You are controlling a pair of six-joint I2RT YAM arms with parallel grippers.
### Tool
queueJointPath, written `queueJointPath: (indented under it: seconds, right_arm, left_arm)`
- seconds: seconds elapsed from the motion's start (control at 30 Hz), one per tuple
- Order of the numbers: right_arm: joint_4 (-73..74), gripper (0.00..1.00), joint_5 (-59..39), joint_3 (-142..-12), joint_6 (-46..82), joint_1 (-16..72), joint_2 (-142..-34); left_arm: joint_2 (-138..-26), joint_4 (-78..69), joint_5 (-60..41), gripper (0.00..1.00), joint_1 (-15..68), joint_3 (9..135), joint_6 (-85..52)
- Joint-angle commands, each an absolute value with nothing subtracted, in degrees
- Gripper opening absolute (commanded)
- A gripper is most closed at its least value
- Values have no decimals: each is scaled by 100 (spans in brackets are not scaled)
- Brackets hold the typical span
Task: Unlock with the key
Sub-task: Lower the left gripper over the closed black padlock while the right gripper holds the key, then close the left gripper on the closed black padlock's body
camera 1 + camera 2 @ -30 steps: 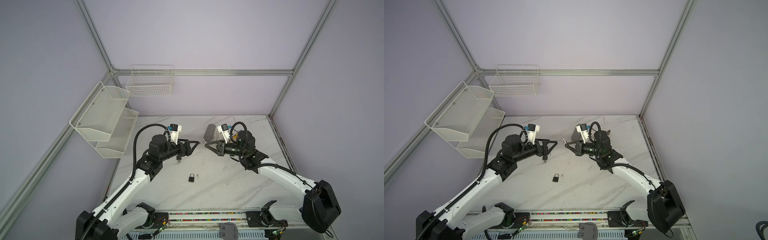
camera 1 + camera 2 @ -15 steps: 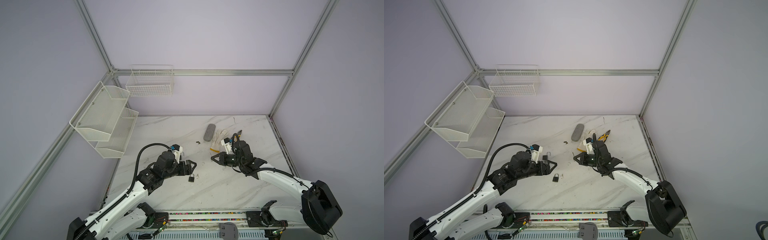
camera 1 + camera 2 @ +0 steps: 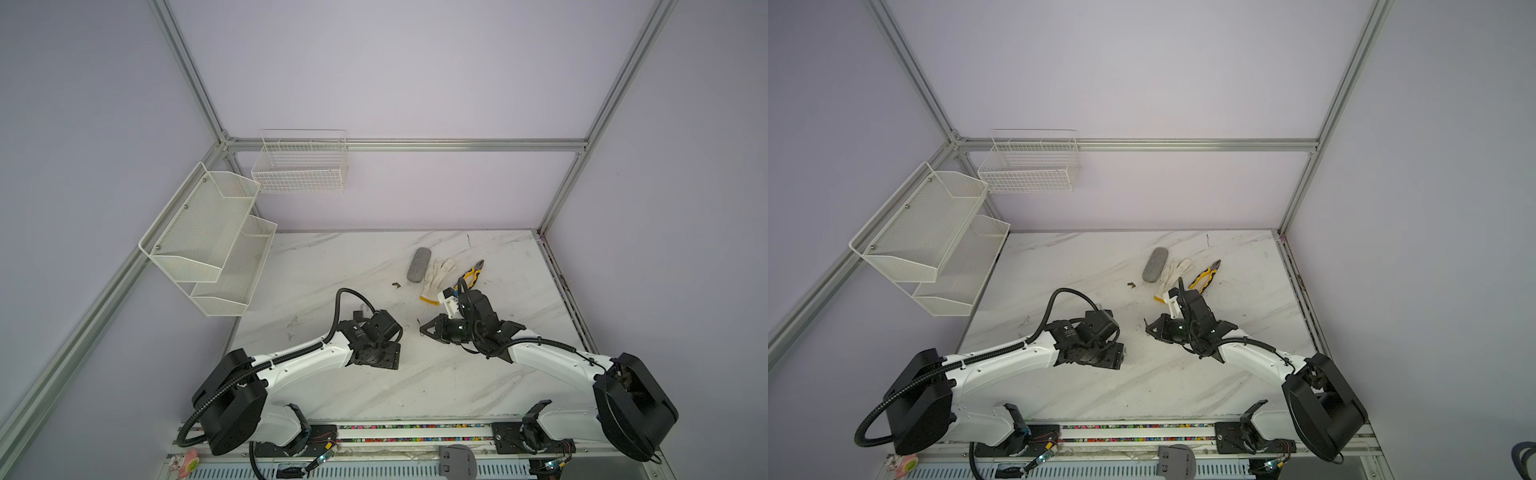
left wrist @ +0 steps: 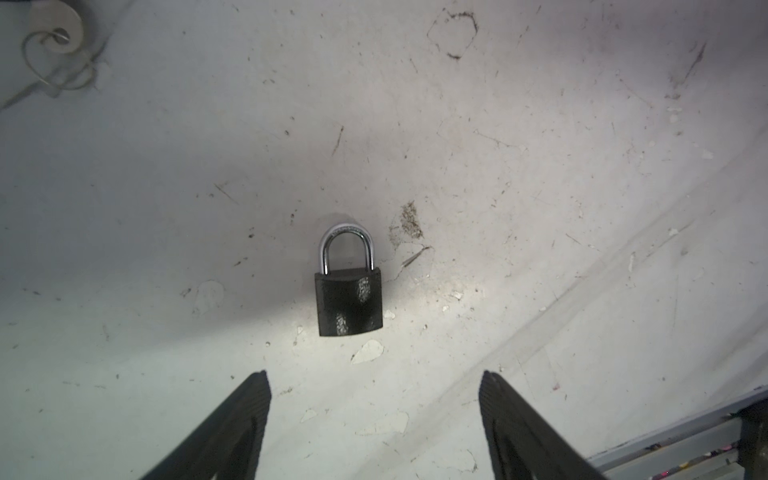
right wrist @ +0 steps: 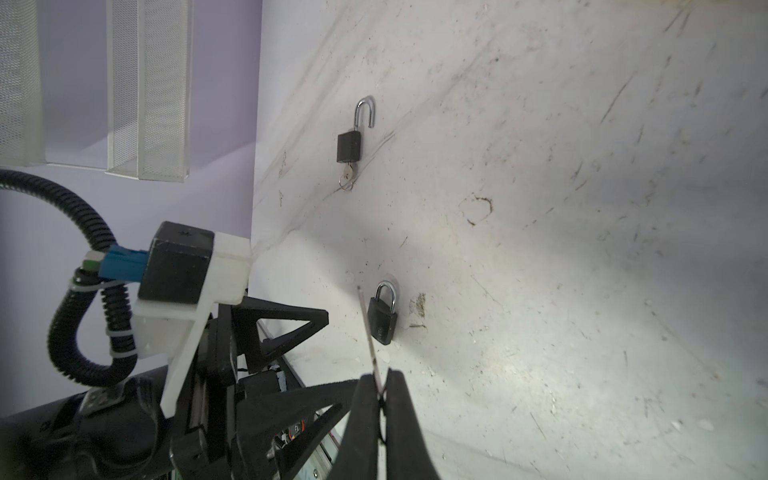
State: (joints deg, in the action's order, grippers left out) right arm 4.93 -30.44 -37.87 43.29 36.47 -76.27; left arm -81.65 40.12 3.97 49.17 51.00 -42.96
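now left hand (image 4: 374, 379) released over closed padlock (image 4: 348, 301), right hand (image 5: 381, 382) clenching key (image 5: 369, 332)

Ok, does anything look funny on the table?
Yes. A second small black padlock lies on the white marble table already open, silver shackle swung out, a silver key stuck in it. The other black padlock is shut.

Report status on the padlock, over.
Left gripper open, poised over shut padlock, no contact. Right gripper shut on key, not yet inserted. Path clear; second padlock, already open, lies apart.
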Motion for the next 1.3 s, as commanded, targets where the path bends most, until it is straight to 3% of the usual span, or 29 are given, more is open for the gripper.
queueJointPath:
  seconds: [0.0,0.63,1.27]
  right_arm:
    - [624,0,-3180,-3770,4377,3656,-7746]
    - [771,0,-3240,-3696,4400,3647,-7840]
    - [897,0,-3338,-3680,4416,3647,-8015]
  left_arm:
    - [-8540,4251,679,79,4930,5779,-4371]
    - [-9580,4451,747,59,4931,6317,-4409]
    - [-9923,4530,773,45,4988,6293,-4926]
